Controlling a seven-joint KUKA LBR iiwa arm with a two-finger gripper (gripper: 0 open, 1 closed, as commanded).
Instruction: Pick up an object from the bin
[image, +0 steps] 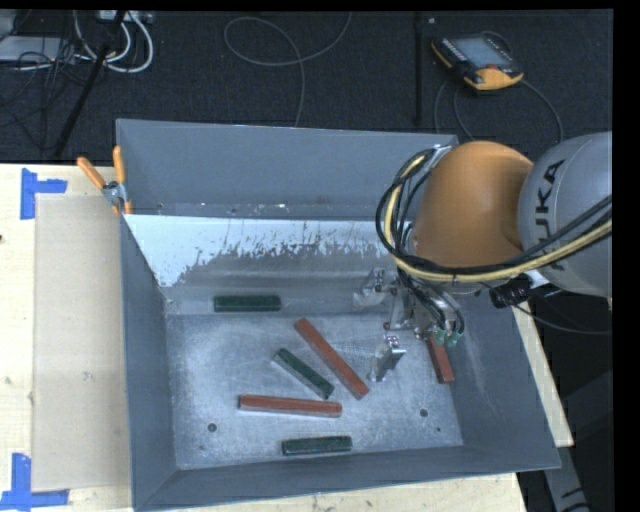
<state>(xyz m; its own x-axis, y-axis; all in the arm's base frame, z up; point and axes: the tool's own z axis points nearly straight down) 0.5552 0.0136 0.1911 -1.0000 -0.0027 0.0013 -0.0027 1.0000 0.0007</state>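
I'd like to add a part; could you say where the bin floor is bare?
Bare: the left floor, between the back green stick and the lower red stick; the front right corner. Crowded: centre sticks beside the gripper.

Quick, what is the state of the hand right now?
Hand: cannot be told whether open or closed; a short red-brown bar is close beside it.

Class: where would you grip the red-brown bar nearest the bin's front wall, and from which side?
Take the red-brown bar at mid-length, probably from straight above, closing across its narrow width: it lies flat with bare floor along both long edges.
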